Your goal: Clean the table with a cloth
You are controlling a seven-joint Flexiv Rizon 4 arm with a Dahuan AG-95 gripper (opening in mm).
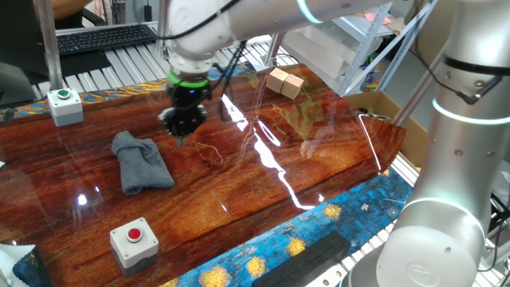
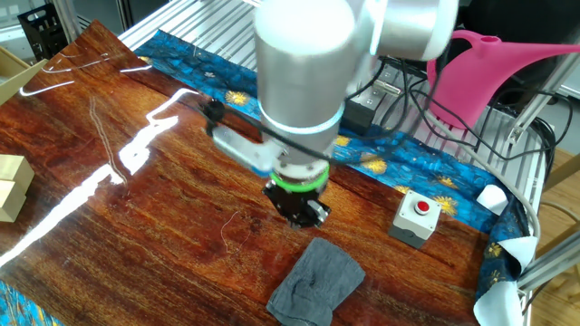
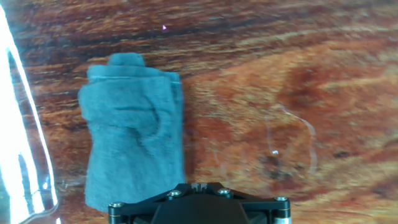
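The cloth point(image 1: 142, 163), a wrinkled blue-grey rag, lies flat on the reddish-brown table point(image 1: 239, 191). It also shows in the other fixed view point(image 2: 315, 282) and at the left of the hand view point(image 3: 134, 130). My gripper point(image 1: 182, 127) hangs just above the table point(image 2: 136, 226), up and to the right of the cloth and apart from it. In the other fixed view the gripper point(image 2: 299, 213) is just behind the cloth. It holds nothing. The hand view shows the gripper's black body point(image 3: 199, 208) and the cloth on the wood point(image 3: 280, 74); the fingers are hidden.
A grey box with a green button point(image 1: 65, 106) stands at the back left. A grey box with a red button point(image 1: 134, 241) stands near the front edge, seen also in the other fixed view point(image 2: 417, 215). Wooden blocks point(image 1: 284, 82) sit at the far side. A thin thread point(image 3: 292, 137) lies on the wood.
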